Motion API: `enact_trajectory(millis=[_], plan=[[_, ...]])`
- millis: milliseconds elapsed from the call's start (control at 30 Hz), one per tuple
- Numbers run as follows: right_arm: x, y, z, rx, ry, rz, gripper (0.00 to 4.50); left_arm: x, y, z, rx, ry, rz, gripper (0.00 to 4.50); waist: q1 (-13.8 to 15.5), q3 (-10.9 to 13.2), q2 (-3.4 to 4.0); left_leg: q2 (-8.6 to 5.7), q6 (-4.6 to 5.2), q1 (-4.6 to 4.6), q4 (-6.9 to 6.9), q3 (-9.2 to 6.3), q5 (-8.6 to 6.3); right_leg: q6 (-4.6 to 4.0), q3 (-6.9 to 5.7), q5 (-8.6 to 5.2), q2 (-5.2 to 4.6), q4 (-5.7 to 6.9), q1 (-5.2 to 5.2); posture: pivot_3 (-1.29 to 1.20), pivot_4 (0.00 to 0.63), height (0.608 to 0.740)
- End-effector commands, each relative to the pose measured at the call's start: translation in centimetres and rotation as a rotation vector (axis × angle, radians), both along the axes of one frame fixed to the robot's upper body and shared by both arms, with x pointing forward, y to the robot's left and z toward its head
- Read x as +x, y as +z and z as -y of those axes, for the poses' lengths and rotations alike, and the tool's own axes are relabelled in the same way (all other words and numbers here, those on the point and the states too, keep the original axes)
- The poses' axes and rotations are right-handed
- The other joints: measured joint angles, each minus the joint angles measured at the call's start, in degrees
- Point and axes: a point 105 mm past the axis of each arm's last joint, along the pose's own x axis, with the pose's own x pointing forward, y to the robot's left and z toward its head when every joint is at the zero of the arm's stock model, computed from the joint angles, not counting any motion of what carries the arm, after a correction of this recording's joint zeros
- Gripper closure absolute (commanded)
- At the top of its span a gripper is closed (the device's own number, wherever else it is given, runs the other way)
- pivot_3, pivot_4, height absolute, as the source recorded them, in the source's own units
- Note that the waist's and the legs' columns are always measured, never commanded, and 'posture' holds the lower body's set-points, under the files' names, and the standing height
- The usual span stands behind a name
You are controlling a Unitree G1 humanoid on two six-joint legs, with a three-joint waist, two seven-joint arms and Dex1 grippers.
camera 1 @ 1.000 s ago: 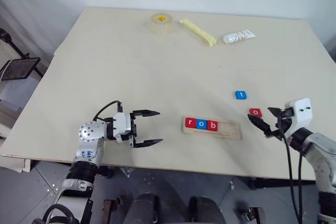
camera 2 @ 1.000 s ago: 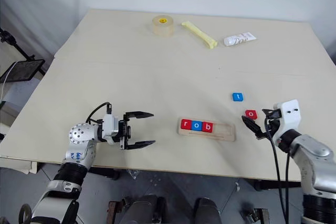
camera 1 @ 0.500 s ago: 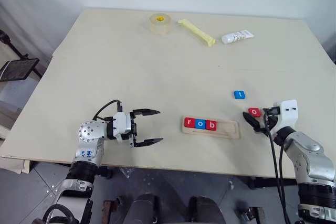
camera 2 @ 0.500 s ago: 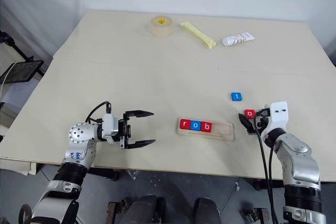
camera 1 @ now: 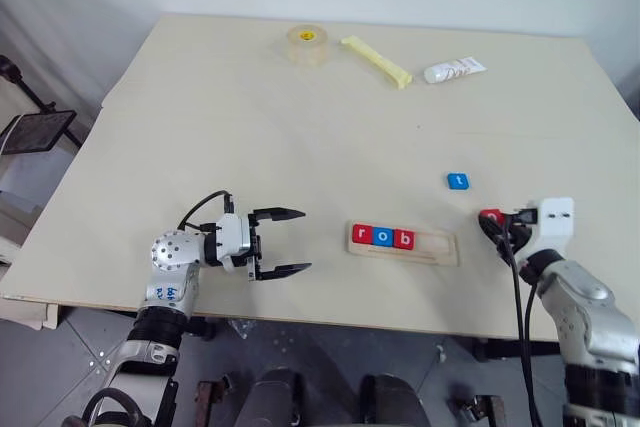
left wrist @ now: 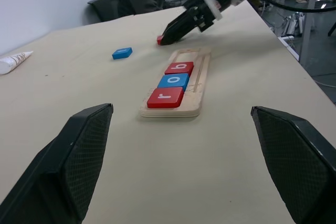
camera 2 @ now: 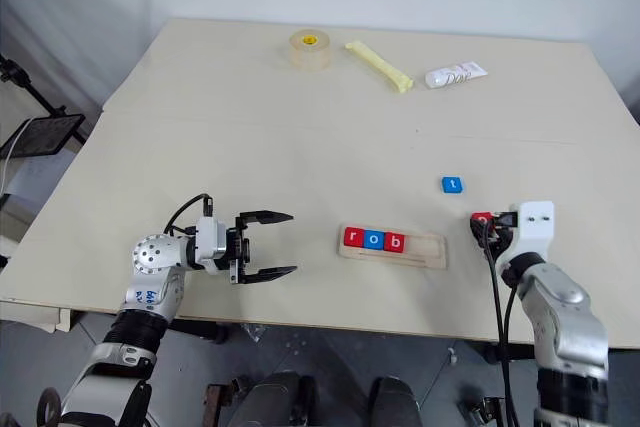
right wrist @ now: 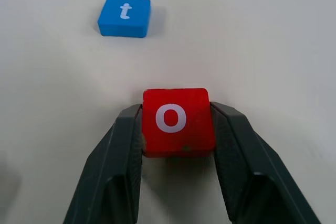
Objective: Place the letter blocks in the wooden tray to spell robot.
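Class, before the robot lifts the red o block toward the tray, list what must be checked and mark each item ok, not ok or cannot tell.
1. Right pincer fingers flank the red square block with a white o on both sides: ok.
2. Grip firm enough to lift: cannot tell.
3. Fourth slot of the long light-wood tray free, after the red r, blue o and red b blocks: ok.
4. Blue square block with a white t lies apart from the held block: ok.
5. Left pincer open, off to the side of the tray: ok.
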Motion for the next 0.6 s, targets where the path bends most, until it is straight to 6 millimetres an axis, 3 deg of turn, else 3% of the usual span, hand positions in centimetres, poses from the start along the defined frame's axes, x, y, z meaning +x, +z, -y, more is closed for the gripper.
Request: enact_trajectory(millis=[33,167,500,533,600], plan=[[-1.9,1.6,-0.9,-0.005,-0.026,0.051,3.04,0.1,0.5,0.0,-0.01,-0.004,0.026,0.0,-0.01,0.0,0.01,-0.02,0.0,-0.01,0.0,0.02,0.0,0.0,0.02,0.0,-0.01,-0.02,-0.02,0.0,0.15,0.74],[-4.3,0.3,-2.1,0.018,-0.084,0.013,3.04,0.2,0.4,0.0,-0.009,-0.009,0.021,0.0,0.0,-0.01,0.02,0.01,-0.04,0.03,-0.02,-0.06,0.0,0.0,0.01,0.0,0.02,0.09,-0.03,0.0,0.15,0.74],[-3.9,-0.4,-1.7,0.035,-0.117,0.018,3.04,0.4,0.8,0.6,-0.011,-0.027,0.024,0.0,-0.14,-0.01,0.02,-0.01,-0.02,0.08,-0.02,0.16,0.02,0.0,0.19,0.0,0.03,0.03,-0.05,0.0,0.15,0.74],[-3.9,-0.2,-1.6,0.035,-0.115,0.024,2.31,0.4,0.8,0.6,-0.011,-0.028,0.025,0.0,-0.14,-0.01,0.02,-0.01,-0.02,0.08,-0.02,0.16,0.02,0.0,0.19,0.0,0.03,0.03,-0.05,0.0,0.15,0.74],[-3.9,0.1,-1.4,0.02,-0.102,0.032,1.68,0.3,0.9,0.5,-0.011,-0.027,0.027,0.0,-0.06,-0.01,0.02,-0.02,-0.02,0.08,-0.02,0.16,0.02,0.0,0.19,0.0,0.02,0.02,-0.04,0.0,0.15,0.74]])
